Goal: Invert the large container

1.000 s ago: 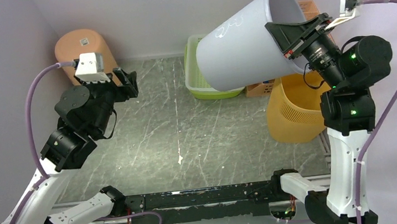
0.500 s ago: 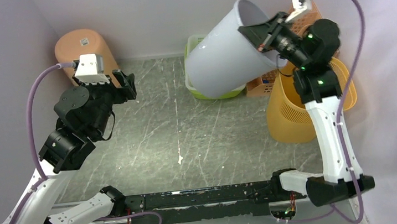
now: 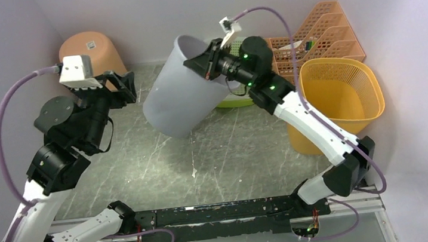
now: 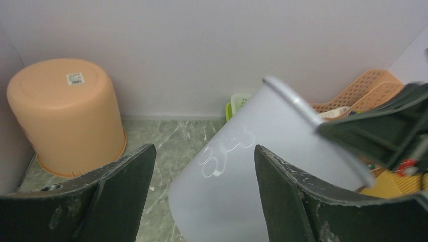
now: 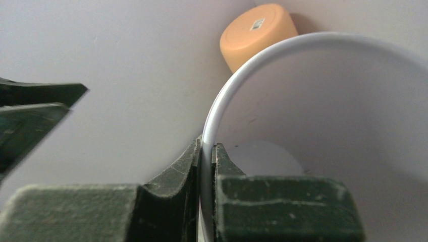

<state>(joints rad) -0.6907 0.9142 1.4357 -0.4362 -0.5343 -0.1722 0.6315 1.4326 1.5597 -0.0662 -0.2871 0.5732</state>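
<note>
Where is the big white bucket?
The bucket is tilted at mid-table in the top view, rim pinched by the right gripper, beside the green tray.

No text can be read. A small white barcode sticker [image 4: 75, 78] is seen on the upturned orange bucket [image 4: 65, 121]. An undecipherable white scrawl [image 4: 224, 151] is marked on the pale container [image 4: 282, 126].

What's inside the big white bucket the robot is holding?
Nothing shows inside the white bucket: just bare walls and its round bottom. The right gripper, pinching the rim, hides the nearest part of the inside.
</note>
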